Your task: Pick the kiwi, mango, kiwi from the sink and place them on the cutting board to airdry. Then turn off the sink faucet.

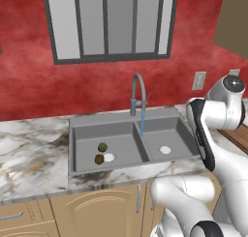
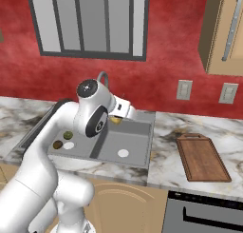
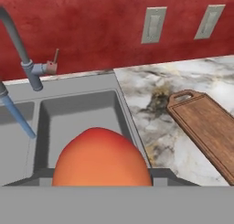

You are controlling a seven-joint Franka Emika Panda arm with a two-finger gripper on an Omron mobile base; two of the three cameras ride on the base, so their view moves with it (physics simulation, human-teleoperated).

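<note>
**Mango in the pincer, cutting board off to the right**

Left base view: two kiwis [image 1: 101, 153] lie in the left basin of the sink [image 1: 72, 139], the darker one touching the white drain disc [image 1: 109, 157], the olive one just behind it. Water runs from the sink faucet [image 1: 138, 93] into the basin divider area. The arm's upper links block the right side of the tabletop [image 1: 29, 149].

Right base view: the pincer [image 2: 117, 118] hangs over the right basin, with a patch of the orange-yellow mango [image 2: 116, 119] showing under the wrist. The cutting board [image 2: 203, 157] lies flat on the tabletop to the right of the sink, well apart from the pincer, bare, its long axis running away from the robot.

Hand view: mango [image 3: 101, 157] sits close below the camera, hiding the fingers; judged pinched between them, since it hangs clear above the basin. Board lies ahead and to the right, handle end nearest the wall. The coming carry probably runs rightward across the sink rim and bare marble.
</note>
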